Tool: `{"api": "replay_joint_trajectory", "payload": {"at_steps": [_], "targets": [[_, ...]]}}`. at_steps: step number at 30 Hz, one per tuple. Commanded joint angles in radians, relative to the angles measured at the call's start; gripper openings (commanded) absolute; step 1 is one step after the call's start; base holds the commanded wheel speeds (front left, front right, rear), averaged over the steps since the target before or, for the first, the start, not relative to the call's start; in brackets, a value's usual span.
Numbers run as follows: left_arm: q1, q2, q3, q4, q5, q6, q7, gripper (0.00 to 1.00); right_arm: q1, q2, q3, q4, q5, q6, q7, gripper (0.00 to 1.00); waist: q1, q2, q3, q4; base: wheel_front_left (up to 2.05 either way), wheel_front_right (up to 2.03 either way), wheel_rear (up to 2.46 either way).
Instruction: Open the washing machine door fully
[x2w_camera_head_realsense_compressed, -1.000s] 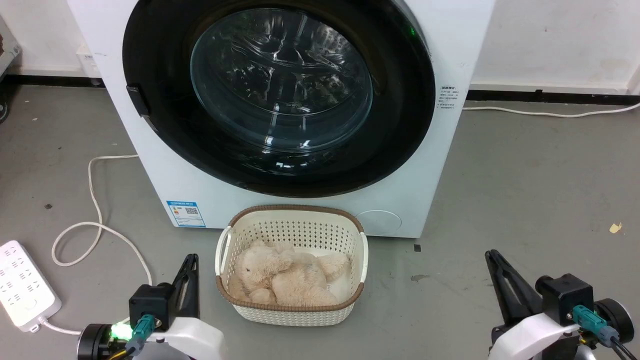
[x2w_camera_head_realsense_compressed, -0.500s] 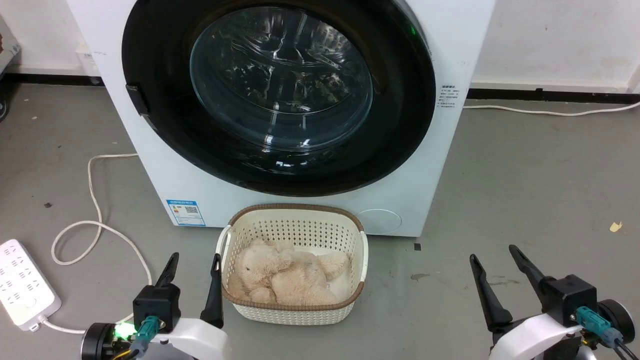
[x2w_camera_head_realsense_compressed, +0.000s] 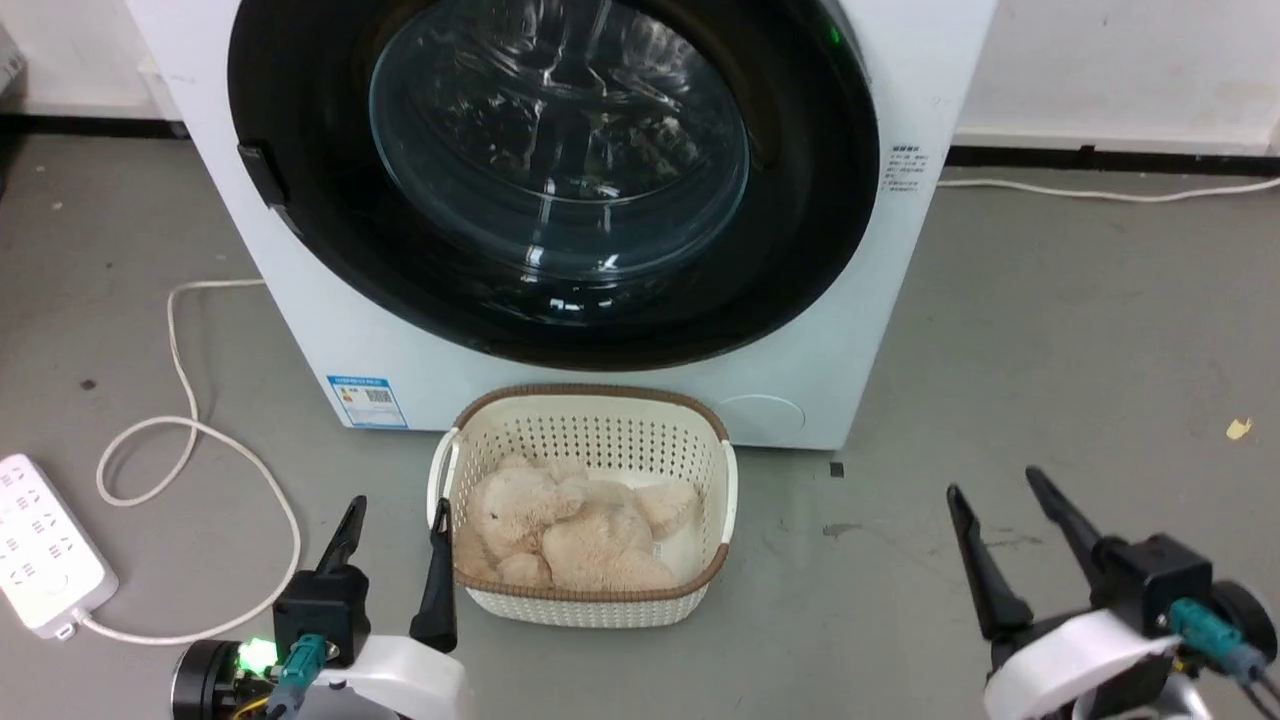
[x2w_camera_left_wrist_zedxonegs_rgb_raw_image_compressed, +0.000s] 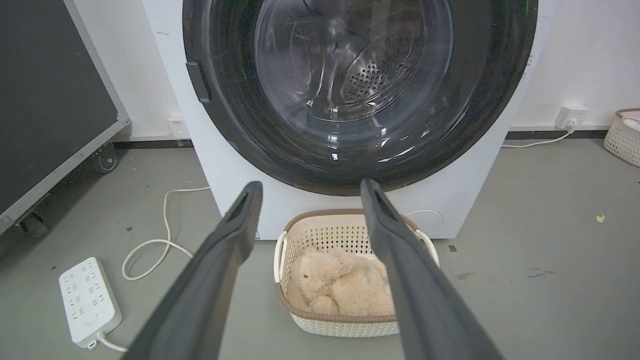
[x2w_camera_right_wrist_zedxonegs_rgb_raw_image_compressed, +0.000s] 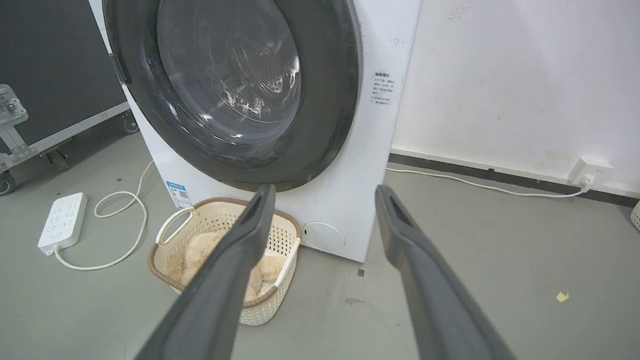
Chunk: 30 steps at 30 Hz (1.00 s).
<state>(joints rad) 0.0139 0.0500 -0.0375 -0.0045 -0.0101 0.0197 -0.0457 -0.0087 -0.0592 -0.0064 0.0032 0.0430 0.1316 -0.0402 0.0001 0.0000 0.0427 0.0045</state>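
Grey concrete floor (x2w_camera_head_realsense_compressed: 1050, 330) carries the washing machine (x2w_camera_head_realsense_compressed: 320, 320), whose washing machine door (x2w_camera_head_realsense_compressed: 810, 200) lies closed flat against its front (the steel drum (x2w_camera_left_wrist_zedxonegs_rgb_raw_image_compressed: 370, 80) shows through the glass). Left gripper (x2w_camera_head_realsense_compressed: 398, 503) and right gripper (x2w_camera_head_realsense_compressed: 993, 482) hover low, fingers spread, grasping nothing, well apart from the door. Between them sits a cream basket (x2w_camera_head_realsense_compressed: 590, 425) holding a plush toy (x2w_camera_head_realsense_compressed: 570, 540).
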Motion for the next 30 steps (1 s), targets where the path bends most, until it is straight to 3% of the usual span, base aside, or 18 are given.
{"api": "replay_joint_trajectory", "payload": {"at_steps": [1,30], "targets": [[-0.019,0.0,-0.005,-0.006,-0.001,0.009,-0.01,1.0,-0.027,-0.01,0.0,0.001,0.013,0.0,-0.01,1.0,0.0,0.0,0.008,0.001,0.0,0.0,0.0],[-0.086,0.0,-0.064,-0.031,-0.005,0.049,-0.071,1.0,-0.336,-0.093,-0.055,0.035,0.227,0.0,0.04,1.0,0.0,0.0,0.134,0.022,0.0,0.0,0.0]]}}
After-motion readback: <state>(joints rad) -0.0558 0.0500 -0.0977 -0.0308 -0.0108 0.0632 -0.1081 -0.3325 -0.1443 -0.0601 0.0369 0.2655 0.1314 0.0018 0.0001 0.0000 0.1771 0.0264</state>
